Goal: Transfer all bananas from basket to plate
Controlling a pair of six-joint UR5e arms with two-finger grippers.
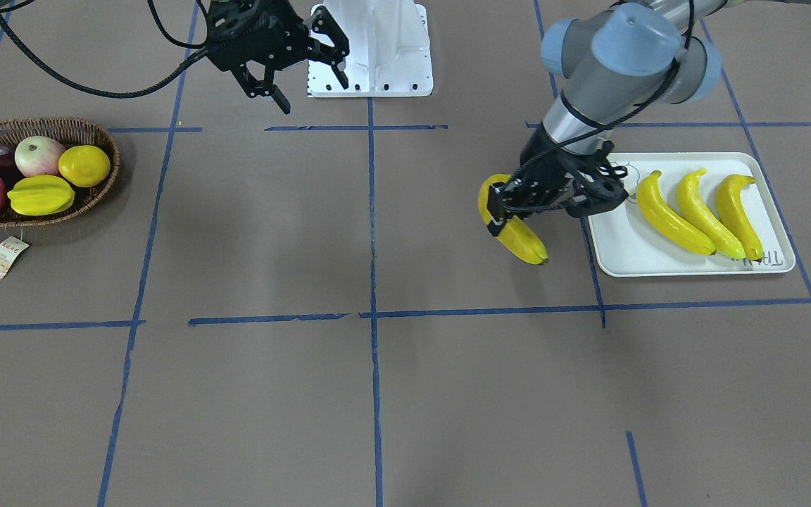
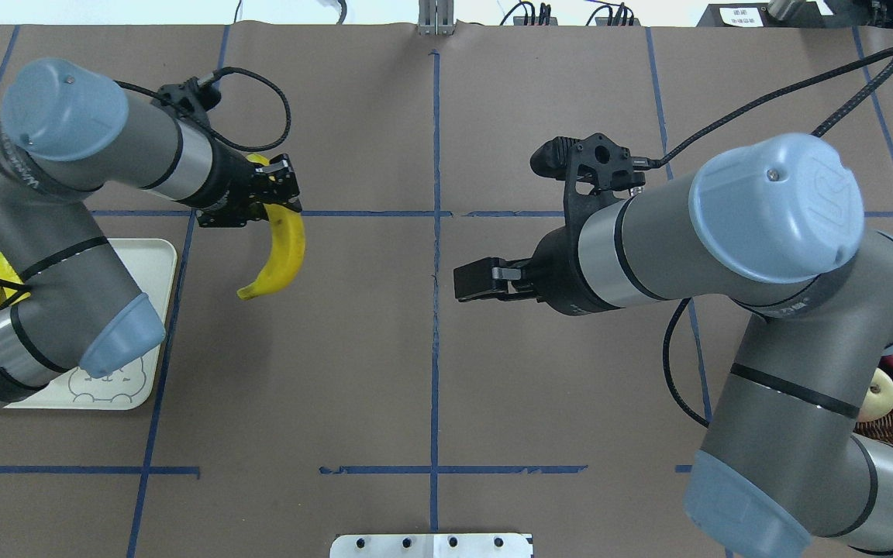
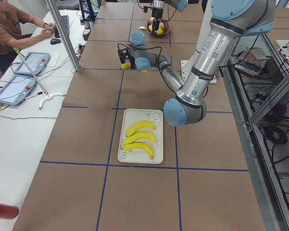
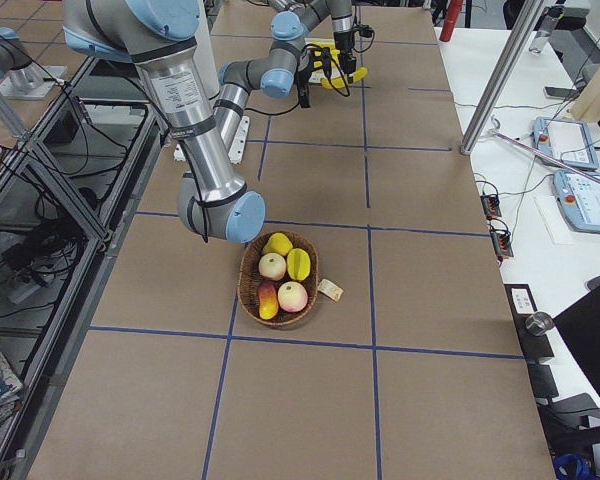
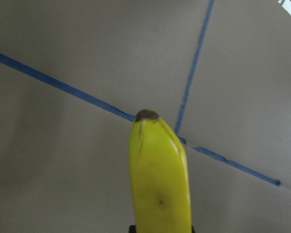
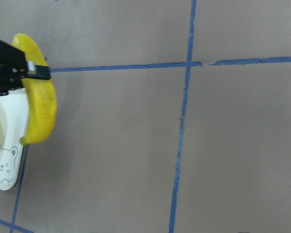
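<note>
Just off the plate's (image 1: pixel 610 262) edge, over worktop (image 1: pixel 441 239), my left gripper (image 1: pixel 503 211) grasps a banana (image 1: pixel 524 243); my right gripper (image 1: pixel 309 83) hangs released.

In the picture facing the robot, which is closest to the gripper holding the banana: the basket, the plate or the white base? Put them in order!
From the left gripper, holding the banana:
1. The plate, right beside it.
2. The white base, at the top middle.
3. The basket, far off at the view's left edge.
</note>
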